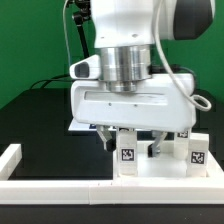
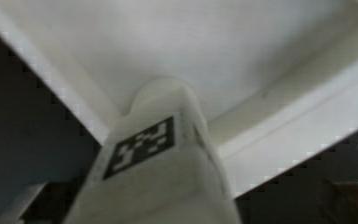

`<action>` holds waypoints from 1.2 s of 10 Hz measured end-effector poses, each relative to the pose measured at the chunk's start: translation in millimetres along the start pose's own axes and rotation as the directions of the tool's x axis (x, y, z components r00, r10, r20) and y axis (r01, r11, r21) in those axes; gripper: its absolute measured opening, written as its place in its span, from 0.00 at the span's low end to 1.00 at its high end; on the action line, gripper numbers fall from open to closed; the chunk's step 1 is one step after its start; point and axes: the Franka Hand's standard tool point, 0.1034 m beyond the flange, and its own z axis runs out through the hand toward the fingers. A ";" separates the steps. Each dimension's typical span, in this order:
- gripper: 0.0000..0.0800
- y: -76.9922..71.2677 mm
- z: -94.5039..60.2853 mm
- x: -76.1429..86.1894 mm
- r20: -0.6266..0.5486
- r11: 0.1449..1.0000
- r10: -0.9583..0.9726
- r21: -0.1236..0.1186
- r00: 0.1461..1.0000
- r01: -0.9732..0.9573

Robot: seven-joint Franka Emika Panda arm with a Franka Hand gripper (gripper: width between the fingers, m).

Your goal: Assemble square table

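My gripper [image 1: 128,140] is low over the white square tabletop [image 1: 160,172], which lies at the front, toward the exterior view's right. Its fingers are open around an upright white leg [image 1: 127,157] with a black-and-white tag, standing on the tabletop's left part. In the wrist view this leg [image 2: 158,150] fills the middle and runs out between the jaws, with the tabletop [image 2: 211,50] behind it. The fingertips are blurred dark shapes there. A second tagged leg [image 1: 197,150] stands at the tabletop's right end, and another shows partly behind it.
The long white border rail [image 1: 90,192] runs along the front and turns up at the exterior view's left [image 1: 12,155]. Black table surface lies to the left. Cables hang behind the arm.
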 end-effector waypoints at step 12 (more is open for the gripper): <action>0.36 13.5 2.0 -4.0 -0.001 0.736 0.677 -0.033 0.736 -0.676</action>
